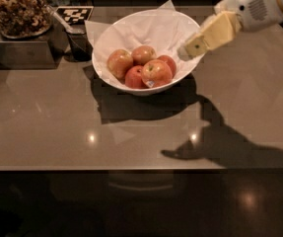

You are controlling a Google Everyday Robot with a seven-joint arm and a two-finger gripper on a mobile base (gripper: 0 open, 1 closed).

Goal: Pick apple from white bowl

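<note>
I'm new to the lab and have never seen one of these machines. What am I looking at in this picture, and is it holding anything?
The white shape at the top right is the arm of a mobile robot. The pale yellow part at its end is its pincer, the part that grasps. There is one camera, looking down on a brown table; where it is mounted is not known. On the table stands a white bowl lined with crinkled paper, with several apples inside. The largest, red with a yellow-green patch and a small sticker, is the apple the robot should pick. The pincer hangs over the bowl's right rim, with nothing visibly in it. At the far left sits a container of nuts.
</note>
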